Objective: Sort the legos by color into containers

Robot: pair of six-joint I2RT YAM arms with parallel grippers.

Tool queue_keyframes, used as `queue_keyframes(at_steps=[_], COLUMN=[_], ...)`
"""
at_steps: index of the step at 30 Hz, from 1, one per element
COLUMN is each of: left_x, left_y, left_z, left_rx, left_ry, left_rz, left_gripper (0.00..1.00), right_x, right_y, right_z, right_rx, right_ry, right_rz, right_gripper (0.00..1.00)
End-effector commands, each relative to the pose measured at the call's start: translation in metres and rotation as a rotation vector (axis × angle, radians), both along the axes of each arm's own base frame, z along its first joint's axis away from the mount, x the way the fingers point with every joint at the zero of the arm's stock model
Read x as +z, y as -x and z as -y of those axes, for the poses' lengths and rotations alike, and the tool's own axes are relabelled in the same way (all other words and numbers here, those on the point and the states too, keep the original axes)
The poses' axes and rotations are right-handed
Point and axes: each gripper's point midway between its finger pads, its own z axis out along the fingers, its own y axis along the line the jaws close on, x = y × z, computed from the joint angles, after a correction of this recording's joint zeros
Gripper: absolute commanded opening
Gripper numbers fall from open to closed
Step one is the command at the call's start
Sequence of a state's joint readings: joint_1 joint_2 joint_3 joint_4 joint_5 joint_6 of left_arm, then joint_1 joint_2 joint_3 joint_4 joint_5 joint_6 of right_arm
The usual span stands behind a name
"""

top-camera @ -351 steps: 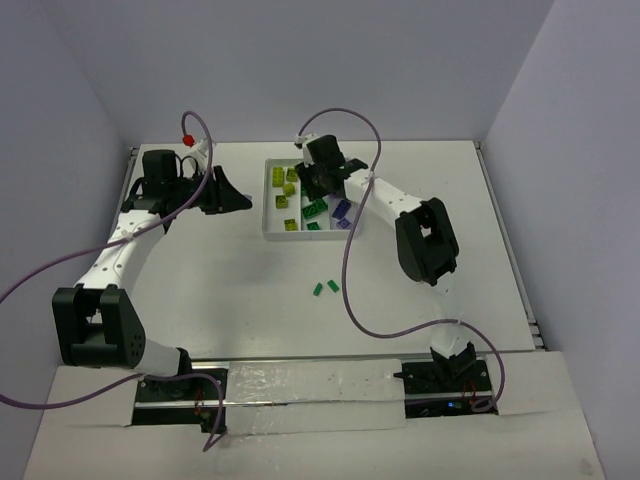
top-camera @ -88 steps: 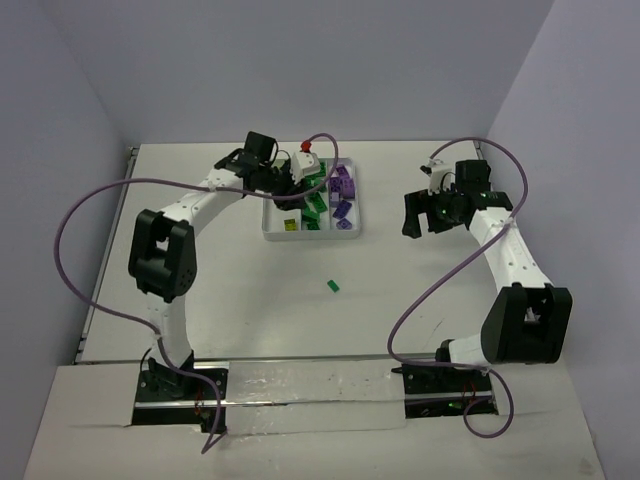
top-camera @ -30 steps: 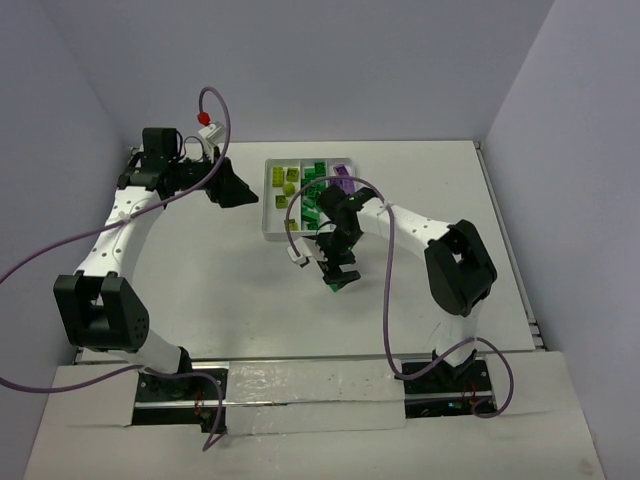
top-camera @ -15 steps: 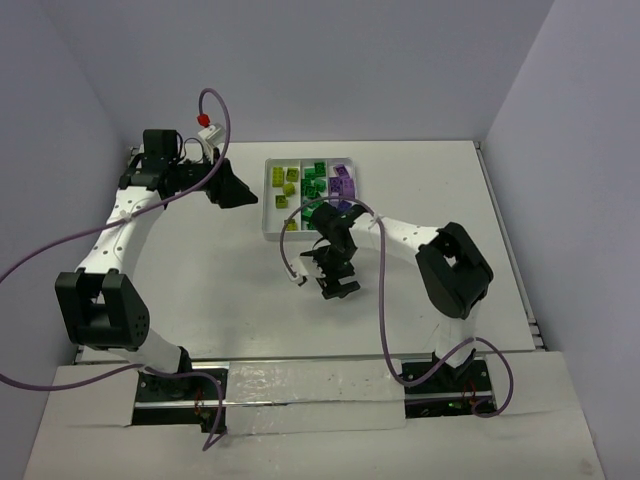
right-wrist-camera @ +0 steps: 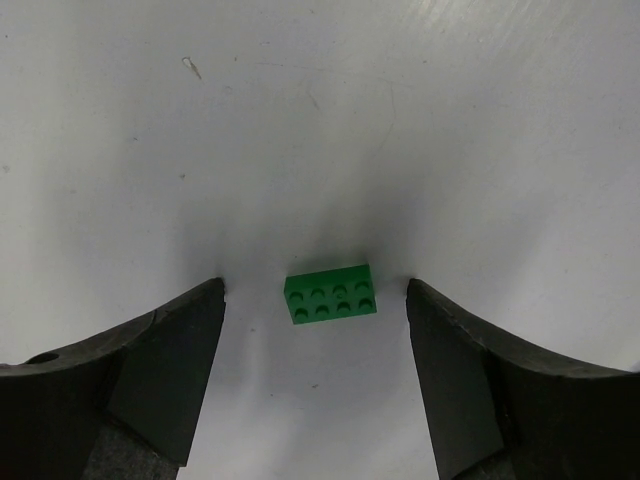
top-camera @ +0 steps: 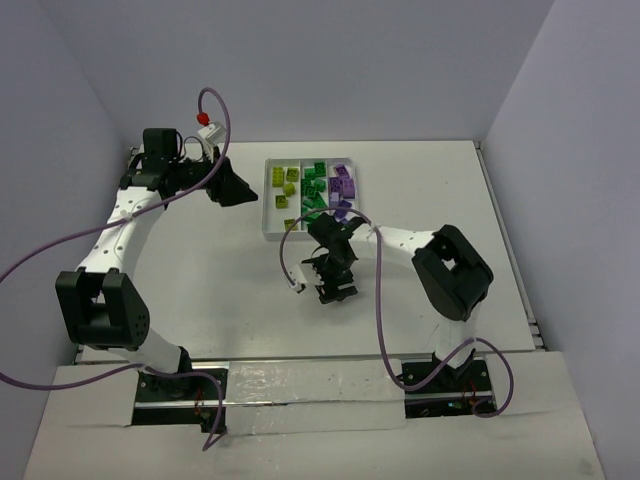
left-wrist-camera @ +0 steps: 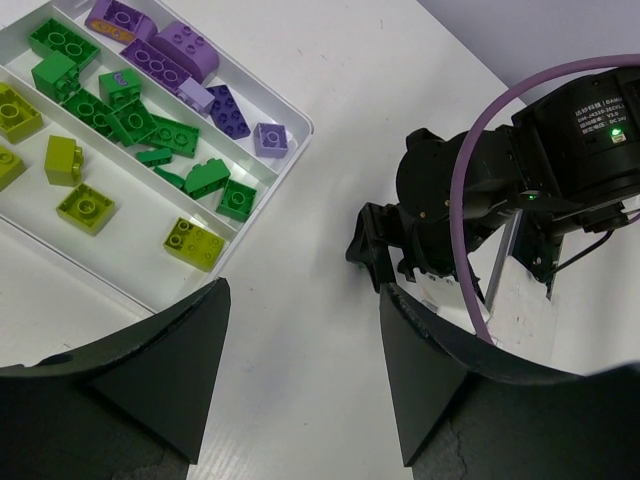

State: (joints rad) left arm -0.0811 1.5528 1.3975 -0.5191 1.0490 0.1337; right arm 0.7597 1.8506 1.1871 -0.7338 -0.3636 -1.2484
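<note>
green brick (right-wrist-camera: 330, 295) glossy plastic; tray (left-wrist-camera: 135, 235) smooth glossy white plastic; table (right-wrist-camera: 450, 120) matt white, faintly scuffed

The tray (left-wrist-camera: 135, 235) is white, its rows holding yellow-green legos (left-wrist-camera: 86, 207), green legos (left-wrist-camera: 130, 120) and purple legos (left-wrist-camera: 185, 50), one purple piece (left-wrist-camera: 118, 18) marked in orange. A lone brick (right-wrist-camera: 330, 296) is green on the white table (right-wrist-camera: 450, 120). The fingers (right-wrist-camera: 150, 370) are black, the cable (left-wrist-camera: 470, 180) purple, the arms (top-camera: 125, 225) white with black joints, and one cap (top-camera: 204, 117) red.
</note>
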Motion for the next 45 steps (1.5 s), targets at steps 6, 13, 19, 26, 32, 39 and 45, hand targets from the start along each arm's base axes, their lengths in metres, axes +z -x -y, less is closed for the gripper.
queue_keyframes(at_steps=[6,13,19,26,32,39,45], left_x=[0.0,-0.002,-0.006,-0.009,-0.012,-0.013,-0.022], left_y=[-0.007,-0.009,-0.01,-0.021,-0.033,-0.043,-0.043], left_z=[-0.002,-0.002,-0.003,-0.016,-0.028,-0.03,-0.031], left_rx=[0.012,0.011,0.023,0.132,0.227,0.298,0.309], left_ry=[0.003,0.004,-0.006,-0.015,-0.057,-0.017,-0.024], left_rz=[0.027,0.023,0.02,0.014,0.022,0.002,-0.016], left_gripper=[0.7,0.69,0.7,0.76,0.79,0.94,0.96], right_x=[-0.006,-0.006,0.016,0.113,0.141,0.126,0.108], right_y=[-0.003,-0.003,-0.007,-0.063,-0.13,-0.177,-0.213], right_z=[0.0,0.001,-0.011,-0.05,-0.057,-0.061,-0.053], right_rx=[0.02,0.021,-0.021,-0.243,-0.404,-0.535,-0.619], right_ry=[-0.01,-0.008,-0.054,-0.292,-0.355,-0.36,-0.352], right_rz=[0.075,0.079,0.07,0.076,0.163,0.198,0.23], right_gripper=[0.65,0.51,0.37,0.31,0.31,0.3,0.3])
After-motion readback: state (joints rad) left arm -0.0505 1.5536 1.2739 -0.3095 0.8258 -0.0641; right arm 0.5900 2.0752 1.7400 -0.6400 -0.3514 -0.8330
